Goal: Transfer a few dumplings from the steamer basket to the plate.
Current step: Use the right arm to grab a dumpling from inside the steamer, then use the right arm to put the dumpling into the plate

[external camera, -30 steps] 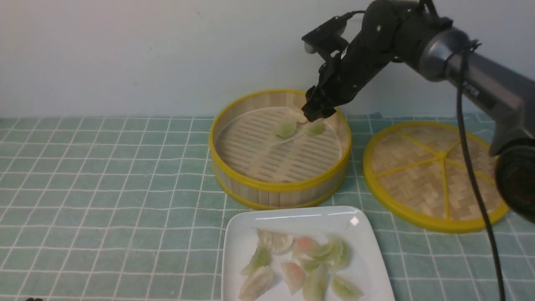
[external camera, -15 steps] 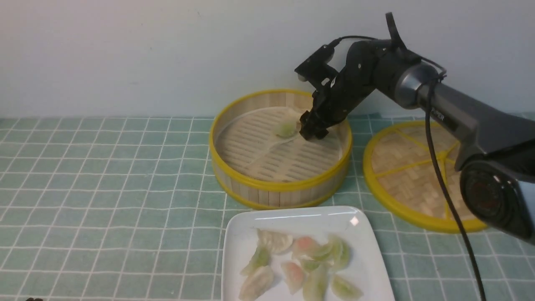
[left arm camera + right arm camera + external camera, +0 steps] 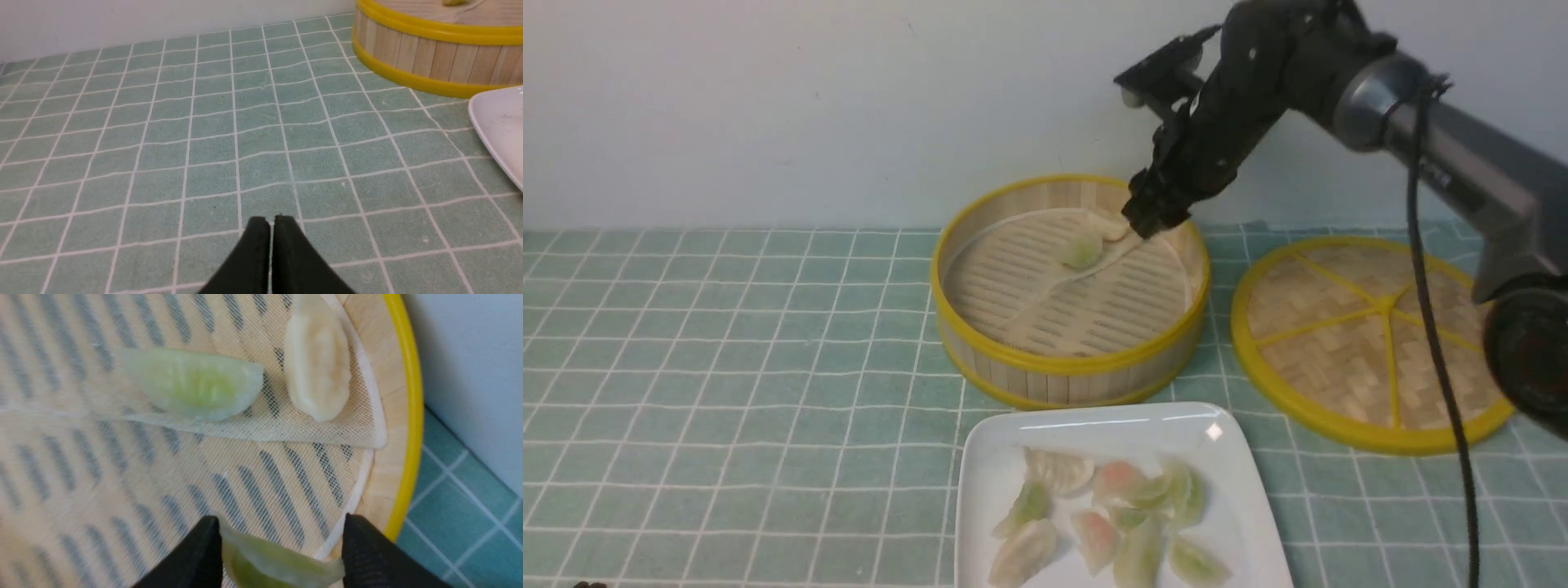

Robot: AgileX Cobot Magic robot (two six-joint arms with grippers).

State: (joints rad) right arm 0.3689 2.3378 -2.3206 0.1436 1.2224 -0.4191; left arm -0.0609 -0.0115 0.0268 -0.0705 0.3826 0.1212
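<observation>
Plainly, the right pincer (image 3: pixel 1147 220) hangs over the far right part of the basket (image 3: pixel 1070 365), clenched on a pale green dumpling (image 3: pixel 282 567). The wrist view shows it spanning the gap between the two black fingers (image 3: pixel 192 563), touching both. Its long axis runs from finger to finger, so it seems to be squeezed end to end rather than across its belly. I judge that a soft hold, one that could buckle or slip during the carry.

Two more lie on a folded flap of the mesh liner (image 3: pixel 245 477) near the basket's far rim. The loose green dumpling (image 3: pixel 192 384) lies roughly parallel to the held one, and the whitish dumpling (image 3: pixel 318 371) lies roughly square to it.

The plate (image 3: pixel 1094 418) sits just on the near side of the basket and already carries a heap of dumplings (image 3: pixel 1111 514), so the trip is short. The lid (image 3: pixel 1372 343) lies flat to the basket's right, out of the way.

The left pincer (image 3: pixel 269 222) is clenched on nothing, low over the surface (image 3: pixel 163 143) left of the basket — parked, I would guess.
</observation>
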